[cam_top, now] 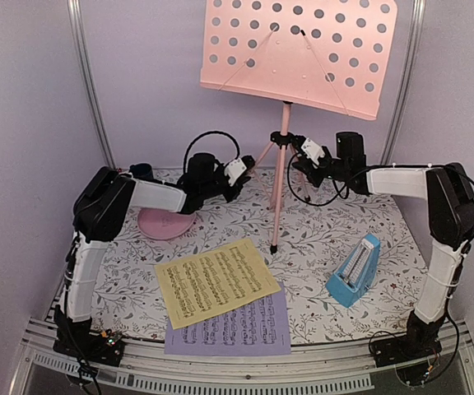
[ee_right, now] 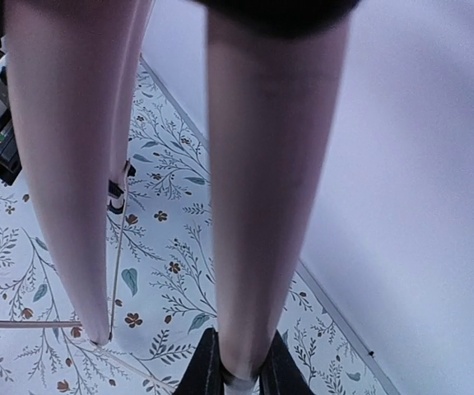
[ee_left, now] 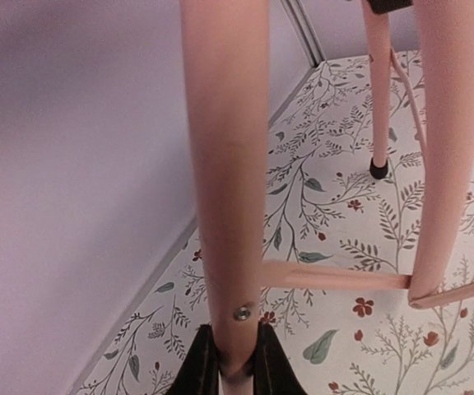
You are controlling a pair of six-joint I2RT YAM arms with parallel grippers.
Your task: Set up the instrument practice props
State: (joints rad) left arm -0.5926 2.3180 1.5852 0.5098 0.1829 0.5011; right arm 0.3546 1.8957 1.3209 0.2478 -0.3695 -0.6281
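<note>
I have the left gripper (ee_left: 230, 374) nipped onto one pink leg (ee_left: 225, 164) of the music stand (cam_top: 299, 53). Its two dark fingers (ee_left: 194, 372) press the tube from either side, just past a small screw. The right gripper (ee_right: 239, 374) is clamped the same way on another leg (ee_right: 262, 181), and the tube fills the narrow gap between its fingers. The two grippers face each other across the tripod. A third leg (cam_top: 276, 222) comes down between them, on the side toward the arm bases. The perforated desk sits high above both.

On the floral table (cam_top: 319, 247), the yellow sheet (cam_top: 216, 281) lies well back from the left gripper toward the bases. It overlaps the lavender sheet (cam_top: 245, 333), which is farther back again. The metronome (cam_top: 354, 270) stands upright, back from the right gripper toward that arm's base. A pink plate (cam_top: 164, 224) sits behind the left gripper, beside its forearm.
</note>
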